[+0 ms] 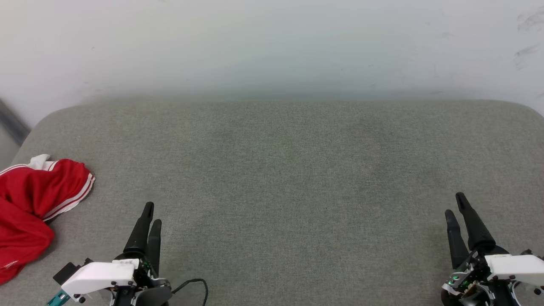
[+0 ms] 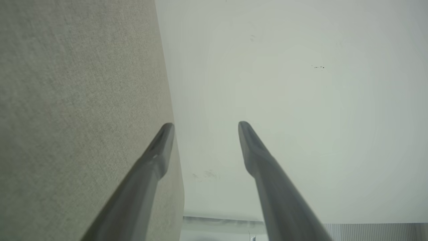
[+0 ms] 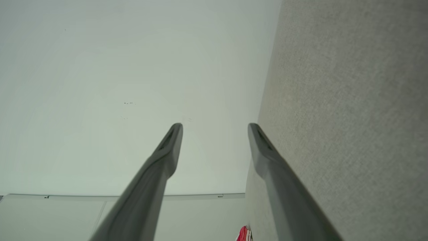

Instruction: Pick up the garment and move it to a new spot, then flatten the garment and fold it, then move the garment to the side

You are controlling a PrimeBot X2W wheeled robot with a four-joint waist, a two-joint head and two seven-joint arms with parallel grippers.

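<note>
Head view: garment [image 1: 29, 204] crumpled left, wall [image 1: 272, 42] behind.

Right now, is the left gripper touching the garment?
Apart. The head view shows a strip of bare grey surface between the left gripper and the garment.

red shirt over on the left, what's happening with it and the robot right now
Nothing is being handled at this moment. The red garment lies crumpled at the left edge of the grey padded surface. The left gripper and the right gripper are both open and empty, low at the near edge, neither touching the garment. Picking it up has not yet begun.
</note>
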